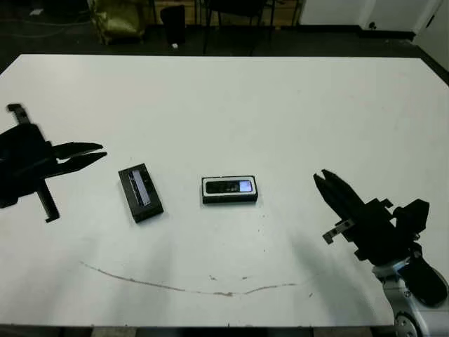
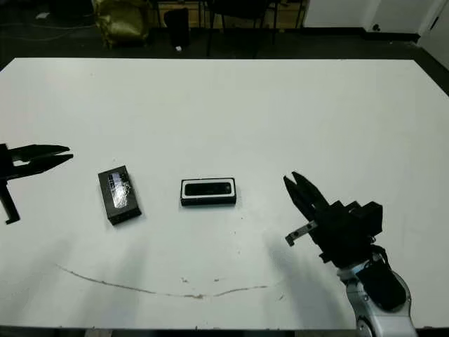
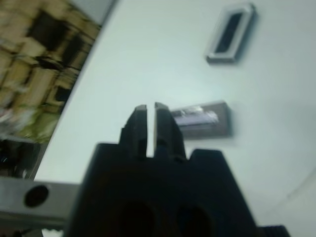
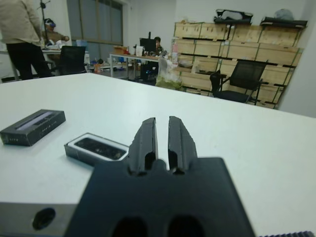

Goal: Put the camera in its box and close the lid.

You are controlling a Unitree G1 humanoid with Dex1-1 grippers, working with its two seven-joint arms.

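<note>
Camera (image 1: 229, 187) sits inside the box (image 1: 208, 199), screen face up, mid-table (image 1: 280, 112). Box is uncovered. Lid (image 1: 141, 192) lies flat on the table just to the robot's left of the box, apart from it, silvery strip facing up, angled a bit relative to the box.

Left end effector (image 1: 90, 155) hovers off to the left of the lid, not touching it; fingers nearly together with a thin gap, holding nothing. Right end effector (image 1: 324, 180) is to the right of the box, well clear of it, pointing past it toward the table's far side; fingers close together with a narrow slit between them, also empty.

Right wrist view: a person (image 4: 22, 34) stands beyond the table, with chairs and shelving behind.
</note>
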